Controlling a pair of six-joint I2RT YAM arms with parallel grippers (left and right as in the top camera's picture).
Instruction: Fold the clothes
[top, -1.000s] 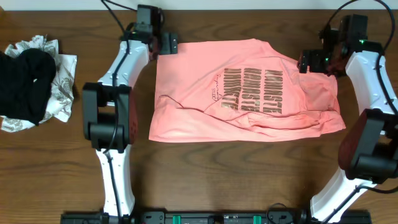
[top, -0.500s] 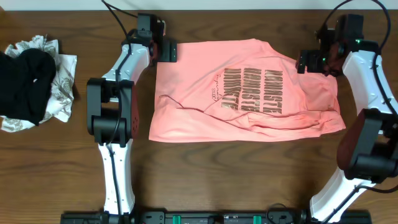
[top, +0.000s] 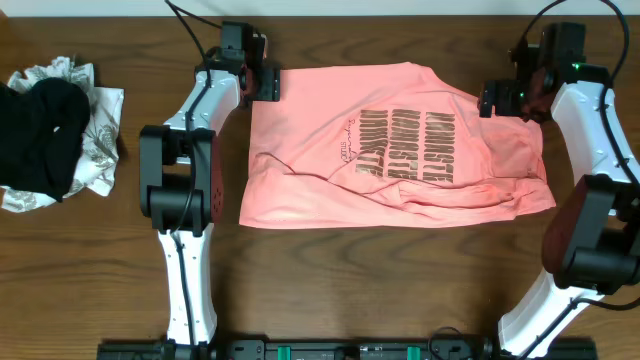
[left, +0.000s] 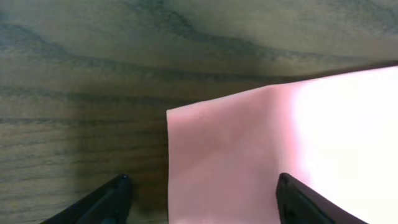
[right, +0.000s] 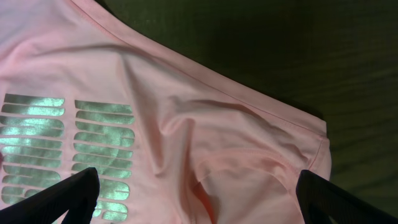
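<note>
The clothes are a salmon-pink T-shirt (top: 300, 130) with dark block lettering (top: 405, 145), lying partly folded and wrinkled across the middle of the table. My left gripper (top: 268, 83) sits at the shirt's far left corner. In the left wrist view that corner (left: 249, 149) lies between its open jaws (left: 202, 199), one fingertip (left: 115, 193) over bare wood and the other over fabric. My right gripper (top: 492, 100) hovers open at the shirt's far right edge. In its wrist view a creased fold of the shirt (right: 205, 124) lies under the wide-spread jaws (right: 199, 196).
A heap of black and white patterned garments (top: 50, 130) lies at the table's far left. The wooden table (top: 350, 280) shows bare wood in front of the shirt. Both arm bases stand at the near edge.
My left gripper has shifted slightly down onto the shirt's corner and its jaws have narrowed a little. The right arm has barely moved. The shirt lies as before.
</note>
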